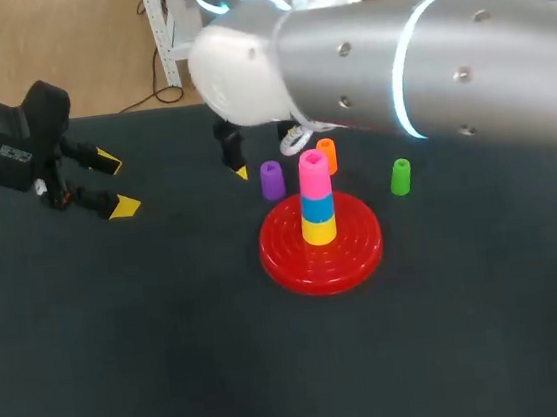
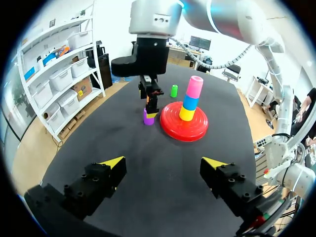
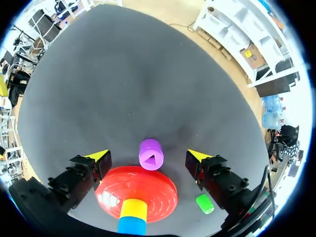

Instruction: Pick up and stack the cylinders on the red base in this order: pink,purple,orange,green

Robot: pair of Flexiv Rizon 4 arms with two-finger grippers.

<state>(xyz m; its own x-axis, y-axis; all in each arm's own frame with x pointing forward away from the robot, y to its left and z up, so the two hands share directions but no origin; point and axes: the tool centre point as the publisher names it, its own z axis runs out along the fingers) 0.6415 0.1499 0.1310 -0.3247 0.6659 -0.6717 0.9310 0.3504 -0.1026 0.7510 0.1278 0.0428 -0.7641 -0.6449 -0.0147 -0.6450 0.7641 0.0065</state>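
The right gripper (image 3: 148,157) has its two yellow-tipped black fingers (image 3: 84,173) spread wide and released, gripping nothing. Between them, touching neither finger, stands a small purple plastic cylinder (image 3: 150,154), seen from above with a triangular hole in its top. From the left wrist camera, this gripper hangs straight down over the purple cylinder, with a yellow tip level with the cylinder's top. Whether the tip touches it cannot be told.

The purple cylinder stands upright on the dark grey table surface (image 1: 125,367), just beside the rim of a round, ridged red plastic base (image 1: 321,249). A stack rises from the middle of the base: a yellow cylinder (image 1: 319,230) at the bottom, a blue cylinder (image 1: 318,207) on it, and a pink cylinder (image 1: 314,172) on top. An orange cylinder (image 1: 327,155) stands on the table just behind the stack. A green cylinder (image 1: 401,176) stands upright near the base on the far right side, apart from it. The thick silver right arm (image 1: 443,59) comes in from the right and crosses above the orange cylinder.

The left gripper (image 1: 115,185) also has its fingers released and wide apart, with nothing between them. It hangs over the table's left side, well apart from the base and all the cylinders.
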